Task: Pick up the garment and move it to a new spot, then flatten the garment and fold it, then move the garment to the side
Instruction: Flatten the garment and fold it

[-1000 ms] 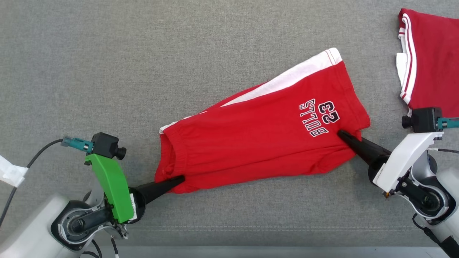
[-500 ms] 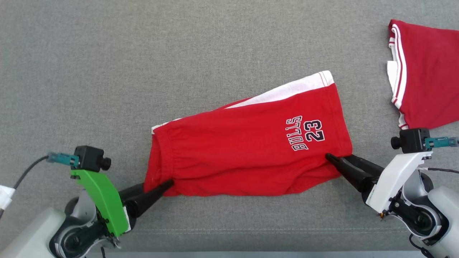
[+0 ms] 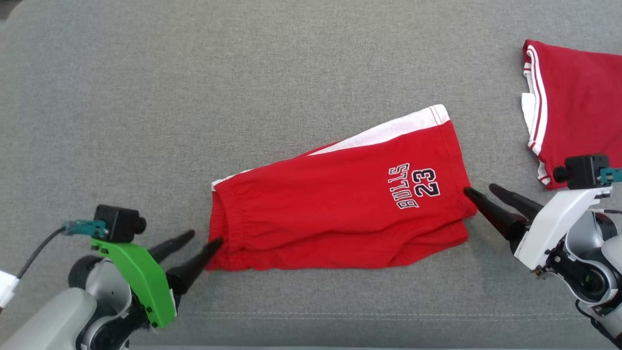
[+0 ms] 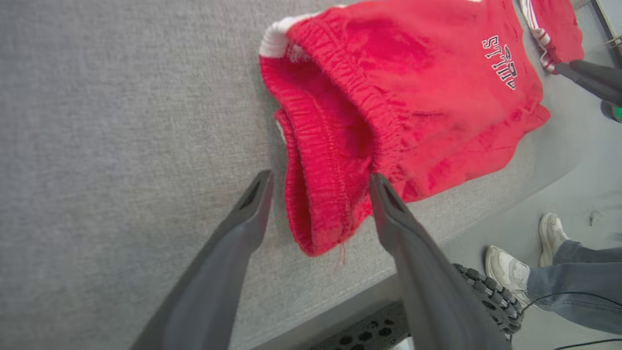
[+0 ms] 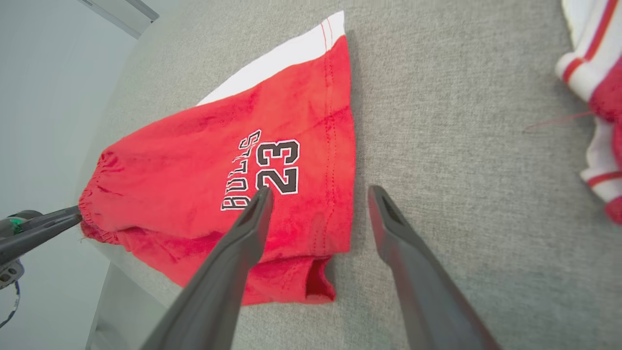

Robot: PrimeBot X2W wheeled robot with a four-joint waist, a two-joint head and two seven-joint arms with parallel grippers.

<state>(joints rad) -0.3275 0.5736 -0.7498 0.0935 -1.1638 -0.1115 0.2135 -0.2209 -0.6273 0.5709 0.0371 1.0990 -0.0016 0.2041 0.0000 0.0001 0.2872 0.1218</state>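
Dark-fingered, the left gripper [image 3: 206, 236] is held spread around the near-left waistband corner of the red shorts [image 3: 340, 214], and the right gripper [image 3: 479, 187] is spread astride their right hem, nothing pinched. The red shorts are laid flat mid-surface on the grey fabric [image 3: 146, 97]; a second red garment [image 3: 578, 107] is seen far right.

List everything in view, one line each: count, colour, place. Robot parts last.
shorts: one, red with a white side panel and "BULLS 23" print, lying at the middle of the upholstered surface
second garment: one, red with white stripes, far right, apart from the shorts
upholstered surface: one, grey, under both garments
person's shoes: two, pale, on the floor beyond the surface's edge
left tool: one, dark fingers on a green mount, open at the shorts' waistband corner
right tool: one, dark fingers on a white mount, open at the shorts' leg hem
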